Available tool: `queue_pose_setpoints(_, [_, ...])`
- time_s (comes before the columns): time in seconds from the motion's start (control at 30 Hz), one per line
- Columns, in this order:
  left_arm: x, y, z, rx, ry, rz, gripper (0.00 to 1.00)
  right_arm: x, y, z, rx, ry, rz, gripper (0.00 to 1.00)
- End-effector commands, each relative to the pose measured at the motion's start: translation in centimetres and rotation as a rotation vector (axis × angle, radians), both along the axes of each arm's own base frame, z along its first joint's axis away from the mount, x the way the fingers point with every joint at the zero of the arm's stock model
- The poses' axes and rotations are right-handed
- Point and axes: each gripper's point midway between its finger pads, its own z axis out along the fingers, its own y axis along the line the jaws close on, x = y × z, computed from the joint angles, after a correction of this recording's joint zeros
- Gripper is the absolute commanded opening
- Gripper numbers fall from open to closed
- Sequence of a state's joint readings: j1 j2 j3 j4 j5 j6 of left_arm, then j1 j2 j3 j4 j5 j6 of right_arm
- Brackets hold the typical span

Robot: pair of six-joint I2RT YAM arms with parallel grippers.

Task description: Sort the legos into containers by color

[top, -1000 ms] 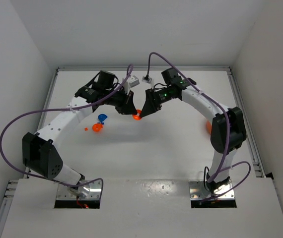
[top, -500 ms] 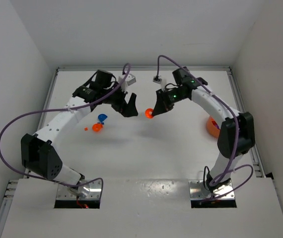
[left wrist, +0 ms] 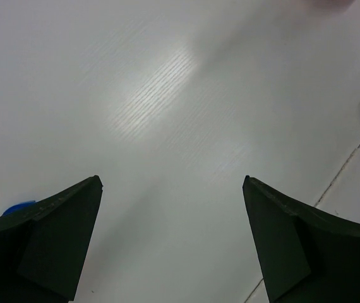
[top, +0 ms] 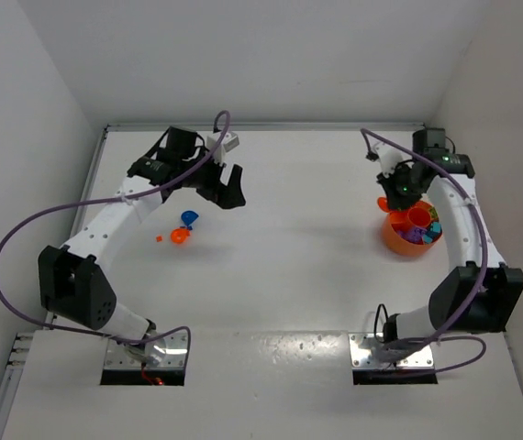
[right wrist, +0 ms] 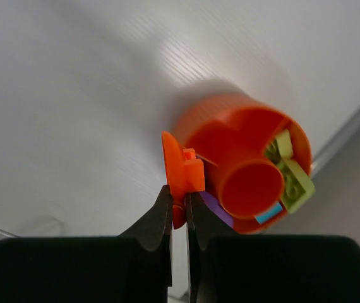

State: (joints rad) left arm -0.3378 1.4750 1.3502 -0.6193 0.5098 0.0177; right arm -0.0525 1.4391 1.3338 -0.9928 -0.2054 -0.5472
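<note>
The orange tub (top: 399, 240) stands at the right; in the right wrist view the orange tub (right wrist: 230, 129) holds lime green legos (right wrist: 292, 177), a teal one (right wrist: 268, 213) and a purple one (right wrist: 216, 208) between its dividers. My right gripper (top: 388, 201) hangs at the tub's left rim. In its own view the right gripper (right wrist: 179, 189) is shut on an orange lego (right wrist: 181, 170). My left gripper (top: 230, 188) is open and empty over bare table, as the left wrist view shows of the left gripper (left wrist: 170, 183). A blue lego (top: 188, 217) and an orange lego (top: 180, 236) lie left of centre.
A tiny orange bit (top: 159, 238) lies beside the orange lego. The blue lego (left wrist: 17, 206) peeks past my left finger. White walls enclose the table, and a metal rail (top: 450, 220) runs along its right edge close to the tub.
My right arm swung from the table's centre to the tub with the orange lego in its shut jaws. My left gripper opened and drew back slightly to the left.
</note>
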Motion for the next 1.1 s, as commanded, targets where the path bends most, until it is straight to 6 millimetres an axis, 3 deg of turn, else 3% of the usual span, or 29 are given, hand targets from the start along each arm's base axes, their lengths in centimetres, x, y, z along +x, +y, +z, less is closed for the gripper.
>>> queue_pose_setpoints(0.0, [0.7,-0.2,0.1,-0.021,0.0,0.012,1.0,-0.4,-6.4,0.0,-0.186,0.04,-0.035,0.0])
queue_pose_setpoints(0.13, [2.6,0.8,0.9,0.003,-0.023,0.136,1.0,-0.4,-11.1,-0.1,-0.248,0.084,-0.104,0.0])
queue_pose_setpoints(0.23, [3.4,1.6,0.5,0.029,-0.032,0.199,1.0,0.5,-12.0,0.4,-0.249,0.079,-0.123,0.0])
queue_pose_setpoints(0.37, [3.7,1.7,1.1,0.032,-0.064,0.198,1.0,1.2,-12.2,-0.3,-0.238,0.127,-0.117,0.0])
queue_pose_setpoints(0.73, [3.9,3.3,-0.7,0.079,-0.045,0.219,1.0,0.1,-13.0,-3.7,-0.272,0.243,-0.109,0.02])
queue_pose_setpoints(0.83, [3.9,3.6,-1.0,0.086,-0.045,0.209,1.0,-0.5,-12.8,-4.3,-0.27,0.252,-0.108,0.15])
queue_pose_setpoints(0.87, [3.7,3.7,-1.5,0.091,-0.035,0.208,1.0,-0.6,-12.9,-4.5,-0.278,0.256,-0.11,0.21])
queue_pose_setpoints(0.9, [3.7,3.7,-1.5,0.097,-0.042,0.201,1.0,-0.6,-12.9,-4.5,-0.278,0.256,-0.11,0.34])
queue_pose_setpoints(1.0, [3.6,4.8,-2.2,0.119,-0.024,0.209,1.0,-0.5,-12.8,-4.9,-0.267,0.264,-0.106,0.51])
queue_pose_setpoints(1.07, [3.4,5.5,-2.5,0.138,-0.011,0.212,1.0,0.3,-12.7,-4.4,-0.252,0.241,-0.122,0.54])
